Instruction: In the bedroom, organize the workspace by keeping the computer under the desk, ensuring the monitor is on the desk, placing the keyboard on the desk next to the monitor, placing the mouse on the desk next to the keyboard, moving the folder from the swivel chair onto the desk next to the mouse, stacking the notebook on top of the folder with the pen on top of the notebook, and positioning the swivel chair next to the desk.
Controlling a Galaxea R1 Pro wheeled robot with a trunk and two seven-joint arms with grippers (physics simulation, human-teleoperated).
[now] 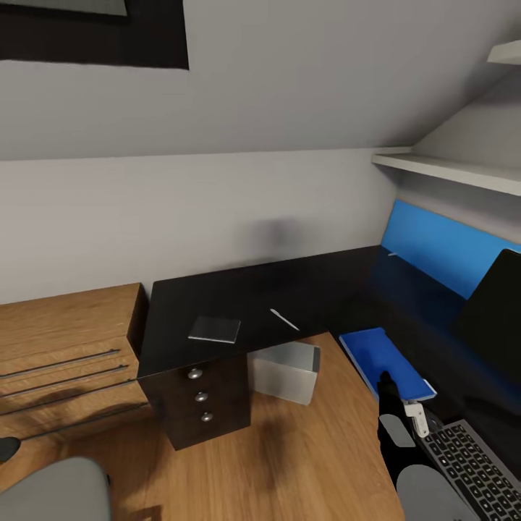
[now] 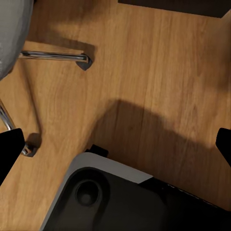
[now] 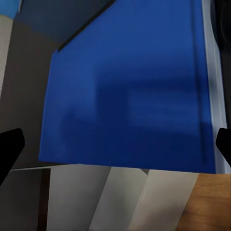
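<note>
R gripper (image 1: 386,378) is hovering over the bright blue flat folder (image 1: 386,362), fingers (image 3: 10,150) spread apart, nothing clamped. Folder is lying at the black worktop (image 1: 217,304) edge beside the keyboard (image 1: 474,463); farther off, dark grey notebook (image 1: 214,329) and white pen (image 1: 284,319) are resting on top. L fingers (image 2: 9,151) are also apart, over wood floor (image 2: 144,72).

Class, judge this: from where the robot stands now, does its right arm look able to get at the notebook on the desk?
Probably not without moving. The right tool hovers over the folder, open, while the notebook lies far across the desk.
</note>
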